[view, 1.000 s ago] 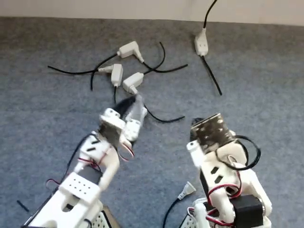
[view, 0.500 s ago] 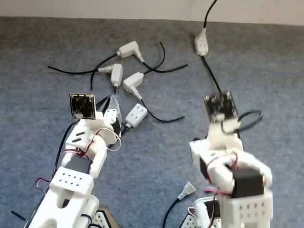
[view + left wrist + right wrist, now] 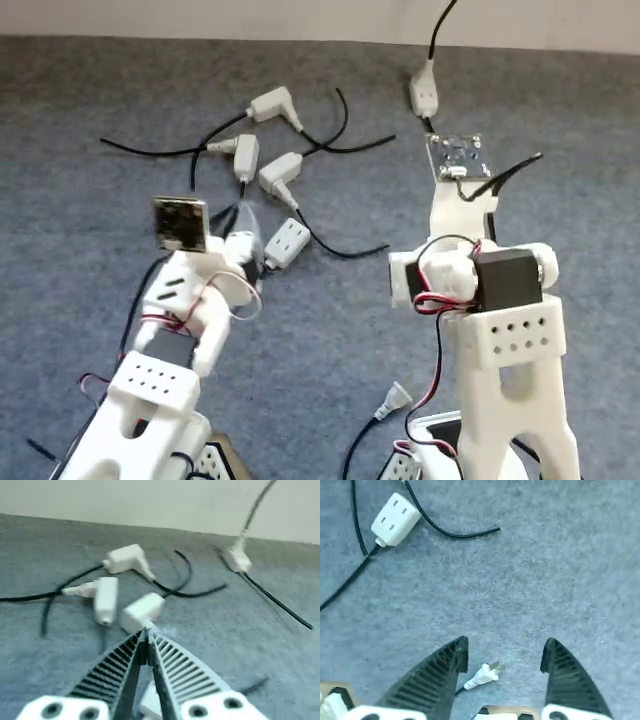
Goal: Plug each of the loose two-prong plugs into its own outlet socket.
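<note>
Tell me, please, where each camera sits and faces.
High view: fixed above, looking down on the table, left arm and right arm.
Left wrist view: low, facing past the shut left gripper toward a white connector.
Right wrist view: looking down past the open right gripper at a loose plug.
Shared: the high view also shows that plug.

tabletop (image 3: 580, 190) — grey felt-like cloth, matt and rough; socket block (image 3: 394, 519) smooth white plastic; cord (image 3: 462, 535) smooth black; jaws — ribbed black plastic.
</note>
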